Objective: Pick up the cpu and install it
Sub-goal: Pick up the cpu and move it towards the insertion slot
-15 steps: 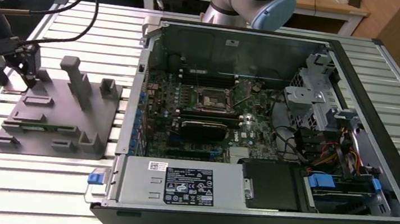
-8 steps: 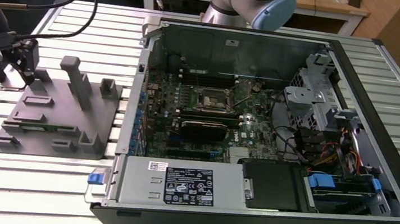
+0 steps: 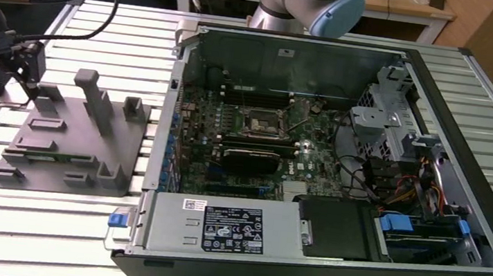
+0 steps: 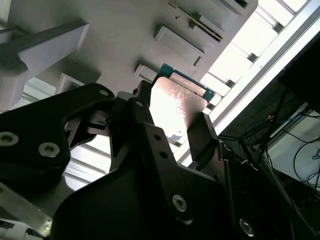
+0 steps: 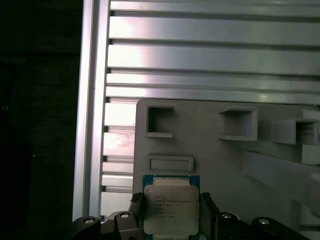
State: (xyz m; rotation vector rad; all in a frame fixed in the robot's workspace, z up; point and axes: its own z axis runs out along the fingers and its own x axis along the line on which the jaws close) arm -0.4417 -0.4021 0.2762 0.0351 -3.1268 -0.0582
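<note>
Your gripper [image 3: 32,91] sits at the 10 o'clock corner of the grey plastic tray [image 3: 58,162] in the exterior view. The open computer case [image 3: 467,156] stands beside that tray at 3 o'clock.

In the first wrist view the cpu [image 5: 170,207] lies flat, silver lid up, between the two fingers [image 5: 137,204]. They bear on its two opposite side edges, so I judge the tool clamped on the chip. You can tell that the chip has left the tray's surface.

The relation to watch is the black cpu socket [image 3: 258,120], mid-motherboard [image 3: 227,146]. It lies toward 3 o'clock from the gripper, well apart and beyond the case wall.
</note>
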